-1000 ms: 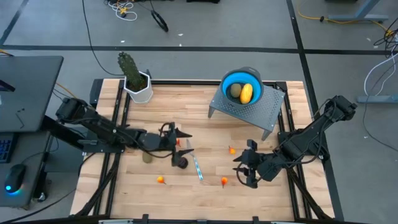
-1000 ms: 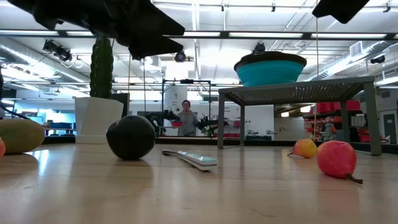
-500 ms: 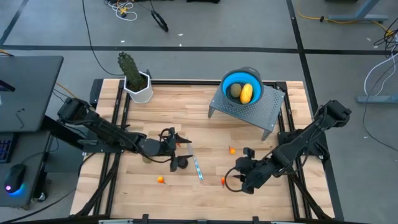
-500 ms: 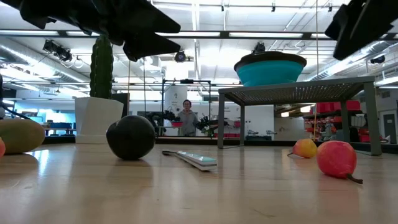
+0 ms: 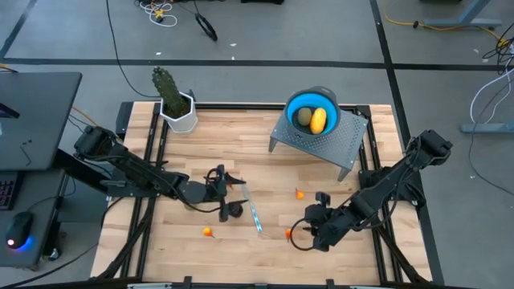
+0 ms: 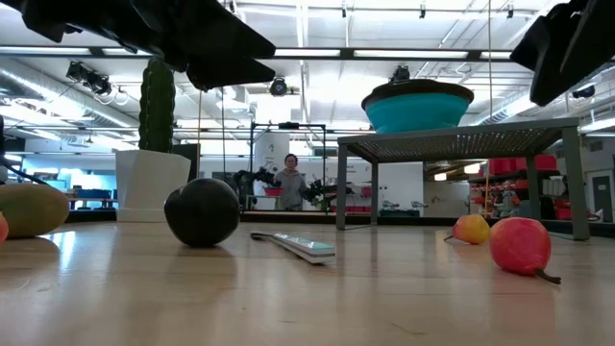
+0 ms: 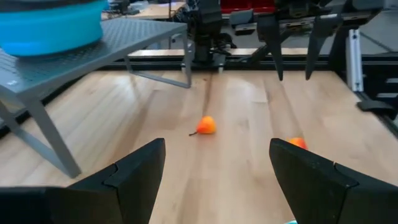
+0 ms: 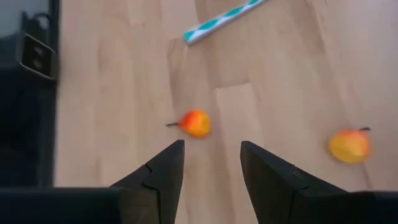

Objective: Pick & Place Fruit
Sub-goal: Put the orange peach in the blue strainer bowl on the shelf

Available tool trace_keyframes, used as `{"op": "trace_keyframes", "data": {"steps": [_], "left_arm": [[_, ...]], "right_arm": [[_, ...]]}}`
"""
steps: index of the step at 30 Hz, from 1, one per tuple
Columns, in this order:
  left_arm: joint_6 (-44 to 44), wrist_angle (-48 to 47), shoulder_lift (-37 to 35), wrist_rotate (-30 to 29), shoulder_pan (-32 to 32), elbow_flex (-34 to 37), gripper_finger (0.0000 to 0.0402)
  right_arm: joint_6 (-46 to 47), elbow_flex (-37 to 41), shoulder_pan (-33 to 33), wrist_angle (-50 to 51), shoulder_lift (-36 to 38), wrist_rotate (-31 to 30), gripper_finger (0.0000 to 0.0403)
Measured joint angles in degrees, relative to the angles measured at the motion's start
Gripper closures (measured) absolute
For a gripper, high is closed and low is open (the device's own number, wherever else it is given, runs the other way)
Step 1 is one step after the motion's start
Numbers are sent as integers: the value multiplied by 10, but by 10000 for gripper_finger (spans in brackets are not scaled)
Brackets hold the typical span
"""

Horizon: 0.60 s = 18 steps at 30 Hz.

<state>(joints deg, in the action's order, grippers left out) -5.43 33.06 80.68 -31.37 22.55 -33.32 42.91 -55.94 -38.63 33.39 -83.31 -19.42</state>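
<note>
My left gripper (image 5: 234, 180) (image 7: 217, 147) hangs open above the table's middle, just far of the dark purple ball (image 5: 234, 210) (image 6: 202, 211). An olive-brown oval (image 6: 29, 209) lies beside the ball. My right gripper (image 5: 299, 234) (image 8: 212, 147) is open, well above the near right part of the table. A tiny orange fruit (image 8: 196, 123) (image 5: 288, 234) lies just ahead of its fingers. Two more orange ones (image 5: 299, 193) (image 5: 208, 232) rest on the wood. The yellow oblong (image 5: 319, 120) and another olive oval (image 5: 303, 117) sit in the blue bowl (image 5: 299, 103).
The bowl stands on a grey perforated stand (image 5: 321, 146) at the far right. A slim striped knife (image 5: 254, 217) (image 6: 298, 245) lies between the two grippers. A cactus in a white pot (image 5: 175, 100) stands at the far left corner. A person shows far behind the table.
My right gripper has moved down and toward the table's near left, coming close to the orange fruit by the near edge; it stays open. No fruit has moved.
</note>
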Motion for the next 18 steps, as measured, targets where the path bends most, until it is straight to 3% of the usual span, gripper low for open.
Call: {"op": "trace_keyframes", "data": {"steps": [8, 18], "left_arm": [[58, 45, 0, 14, -37, 0, 107], [79, 75, 0, 164, -129, 0, 107]], "right_arm": [[-52, 0, 14, 8, 0, 0, 236], [-58, 0, 16, 23, -4, -48, 225]]}}
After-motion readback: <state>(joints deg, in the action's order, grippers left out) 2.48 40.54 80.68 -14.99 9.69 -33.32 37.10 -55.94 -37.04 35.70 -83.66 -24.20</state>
